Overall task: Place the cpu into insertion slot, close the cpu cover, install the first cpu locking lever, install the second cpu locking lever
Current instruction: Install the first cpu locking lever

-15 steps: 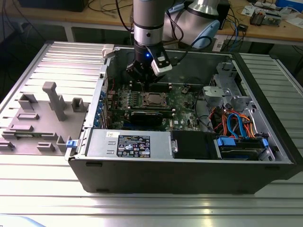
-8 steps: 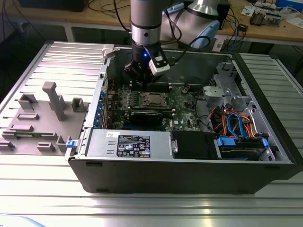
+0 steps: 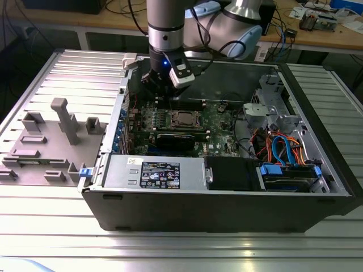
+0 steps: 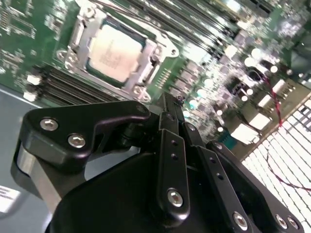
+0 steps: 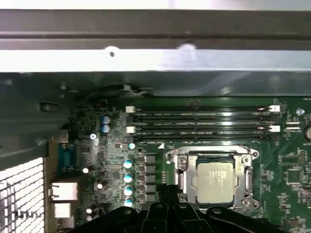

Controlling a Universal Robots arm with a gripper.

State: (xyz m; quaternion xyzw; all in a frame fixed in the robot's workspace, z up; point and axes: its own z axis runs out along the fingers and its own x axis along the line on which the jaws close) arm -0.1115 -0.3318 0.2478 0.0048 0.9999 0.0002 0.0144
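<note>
You have the open computer case (image 3: 227, 204) lying on the ribbed metal table (image 3: 170, 249), with the green motherboard (image 3: 218, 122) flat on its floor and the arm (image 3: 165, 22) reaching down into it from above. Your gripper (image 3: 161, 85) hangs over the board near the case's back wall; in the second wrist view its fingers (image 4: 171, 145) meet at the tips (image 4: 167, 102) with nothing between them, so count it as closed and empty. The insertion slot (image 5: 171, 155) is not under it: in the exterior view the socket lies off toward the exterior view's right and nearer the camera, with the long memory slots (image 3: 187, 103) behind it. The cpu (image 3: 185, 119) sits flat in that socket, silver top up, and the cpu cover (image 5: 248, 180) appears to lie down around it, framing the chip (image 4: 114, 48) through its cut-out. Whether either locking lever is latched cannot be made out.
</note>
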